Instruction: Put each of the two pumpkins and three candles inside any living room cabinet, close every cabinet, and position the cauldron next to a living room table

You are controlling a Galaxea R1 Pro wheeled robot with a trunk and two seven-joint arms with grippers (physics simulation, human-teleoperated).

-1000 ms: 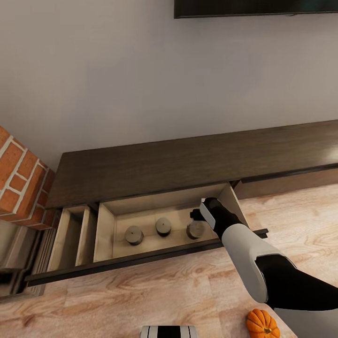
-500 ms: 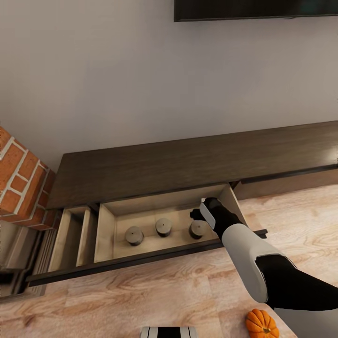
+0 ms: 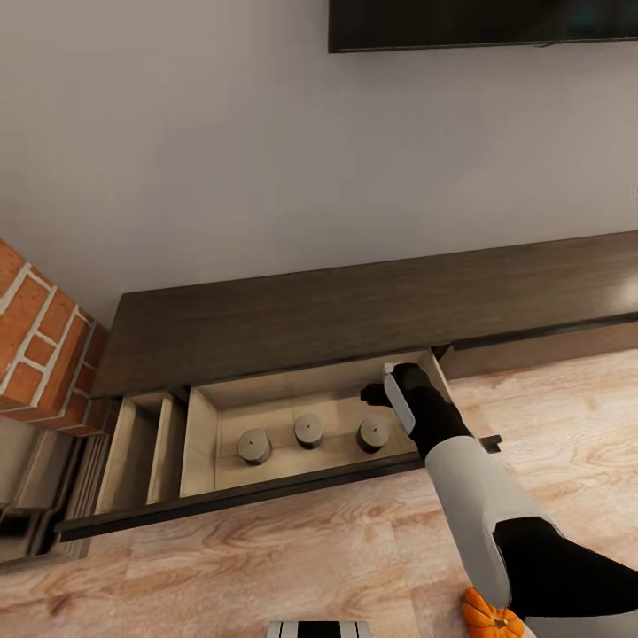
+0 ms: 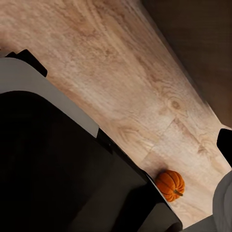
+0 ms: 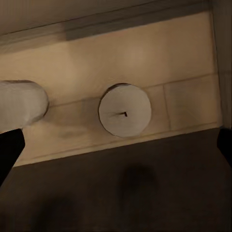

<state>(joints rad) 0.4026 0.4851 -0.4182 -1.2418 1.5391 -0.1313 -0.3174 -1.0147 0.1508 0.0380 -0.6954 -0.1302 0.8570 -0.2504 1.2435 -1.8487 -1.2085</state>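
since a second ago the right arm has barely moved, and the right gripper point(image 3: 377, 394) still hangs above the rightmost candle point(image 3: 373, 434), and that candle stands free on the drawer floor. its fingertips point(image 5: 9, 150) show at the two edges of the right wrist view, spread wide apart with nothing between them, the candle's top and short wick seen directly below. three candles stand in a row inside the pulled-out drawer of the cabinet point(image 3: 354, 306): the left candle point(image 3: 254, 446), the middle candle point(image 3: 308, 430) and the rightmost one, each apart from its neighbour. the drawer front point(image 3: 239, 494) juts out over the wooden floor point(image 3: 266, 567). a narrower compartment lies open just left of the candles, beside a brick column point(image 3: 40, 341). one pumpkin point(image 3: 487, 618) sits on the floor near the robot, partly hidden by the right forearm in the head view and clear in the left wrist view point(image 4: 170, 184). whether the left gripper is open or closed cannot be told. a dark screen point(image 3: 483, 22) hangs on the wall above the cabinet.
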